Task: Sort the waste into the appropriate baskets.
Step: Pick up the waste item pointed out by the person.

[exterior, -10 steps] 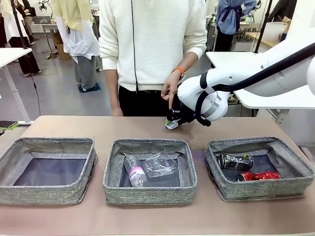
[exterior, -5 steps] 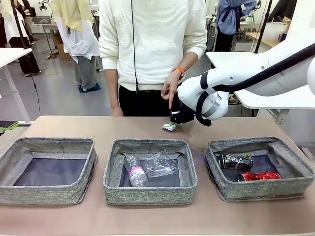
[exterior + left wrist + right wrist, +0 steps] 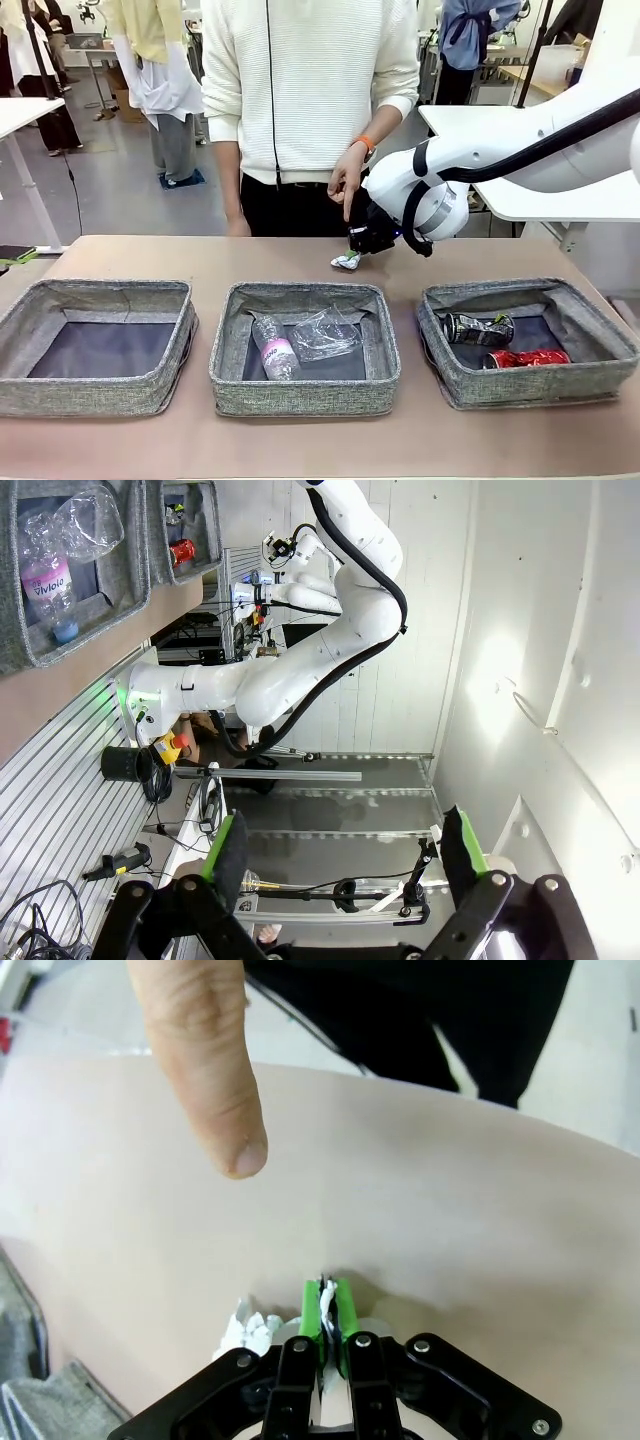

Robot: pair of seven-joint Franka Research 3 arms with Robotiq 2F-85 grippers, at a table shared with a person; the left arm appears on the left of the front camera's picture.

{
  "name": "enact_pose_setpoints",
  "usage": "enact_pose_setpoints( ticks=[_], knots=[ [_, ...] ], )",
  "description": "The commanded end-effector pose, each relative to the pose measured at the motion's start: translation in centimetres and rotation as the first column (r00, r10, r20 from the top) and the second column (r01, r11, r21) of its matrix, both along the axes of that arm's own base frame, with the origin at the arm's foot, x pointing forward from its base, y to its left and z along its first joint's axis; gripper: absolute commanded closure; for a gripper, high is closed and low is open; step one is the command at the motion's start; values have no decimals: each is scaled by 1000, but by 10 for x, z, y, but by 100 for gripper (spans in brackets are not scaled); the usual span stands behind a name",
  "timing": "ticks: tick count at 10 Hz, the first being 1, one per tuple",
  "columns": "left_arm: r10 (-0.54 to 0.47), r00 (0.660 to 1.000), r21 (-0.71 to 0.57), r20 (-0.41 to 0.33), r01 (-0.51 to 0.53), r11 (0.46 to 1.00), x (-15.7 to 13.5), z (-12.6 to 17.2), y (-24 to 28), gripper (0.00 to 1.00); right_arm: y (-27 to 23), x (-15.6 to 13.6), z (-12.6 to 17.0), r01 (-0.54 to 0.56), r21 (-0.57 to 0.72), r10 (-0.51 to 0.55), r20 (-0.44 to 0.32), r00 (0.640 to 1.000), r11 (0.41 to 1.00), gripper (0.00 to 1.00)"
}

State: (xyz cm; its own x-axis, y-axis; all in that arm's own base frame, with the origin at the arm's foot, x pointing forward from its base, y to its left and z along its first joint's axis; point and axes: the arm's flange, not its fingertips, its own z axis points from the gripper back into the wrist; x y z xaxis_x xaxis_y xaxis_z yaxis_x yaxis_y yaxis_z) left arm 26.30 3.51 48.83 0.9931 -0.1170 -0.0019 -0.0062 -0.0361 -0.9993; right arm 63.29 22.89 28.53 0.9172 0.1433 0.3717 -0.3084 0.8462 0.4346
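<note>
Brown bench (image 3: 150, 255) runs across the front view, a person in a white sweater standing at its far side. We go left to right.

Left basket (image 3: 98, 346): grey woven walls, dark lining, nothing visible inside.

Middle basket (image 3: 304, 346): we see the clear plastic bottle with pink label (image 3: 272, 348) lying beside the clear plastic cup (image 3: 326, 335), the two touching. The left wrist view catches the same bottle (image 3: 47, 575) and cup (image 3: 88, 520) from the side.

Behind the middle basket, near the far edge of the bench, the crumpled white paper wad (image 3: 347, 261) sits at the tip of the right gripper (image 3: 356, 253). The right wrist view shows its jaws pinched nearly together on a shred of the white paper (image 3: 250, 1332), green pads almost touching. The person's hand (image 3: 347, 180) hangs just above, index finger (image 3: 205, 1080) pointing down at the bench.

Right basket (image 3: 528, 340): crushed dark can (image 3: 478, 328) with the red soda can (image 3: 527, 357) just in front of it.

Left gripper (image 3: 345, 855) in its own wrist view: jaws wide apart, holding nothing, aimed at a white wall.
</note>
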Motion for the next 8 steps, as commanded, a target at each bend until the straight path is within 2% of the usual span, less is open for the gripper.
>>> enact_pose_setpoints(
  ticks=[1,2,3,4,5,6,7,8],
  knots=[
    [-2,1000,-21,17,2,1000,-1,3,0,0,-23,-9,39,33,-6,-33,-115,993,999,100],
    [-2,1000,-21,17,2,1000,-1,3,0,0,-45,-21,73,-7,13,9,-169,986,1000,100],
    [-2,1000,-21,17,2,1000,-1,3,0,0,-74,-40,115,75,-145,-103,-194,976,986,100],
    [-2,1000,-21,17,2,1000,-1,3,0,0,-97,-67,158,121,-251,-167,-171,971,960,100],
    [-2,1000,-21,17,2,1000,-1,3,0,0,-106,-101,195,120,-393,-202,-174,964,912,100],
    [-2,1000,-21,17,2,1000,-1,3,0,0,-103,-126,215,173,-471,-268,-141,953,865,100],
    [-2,1000,-21,17,2,1000,-1,3,0,0,-93,-141,222,157,-541,-269,-134,954,826,100],
    [-2,1000,-21,17,2,1000,-1,3,0,0,-82,-145,219,166,-595,-316,-156,936,786,100]
  ],
)
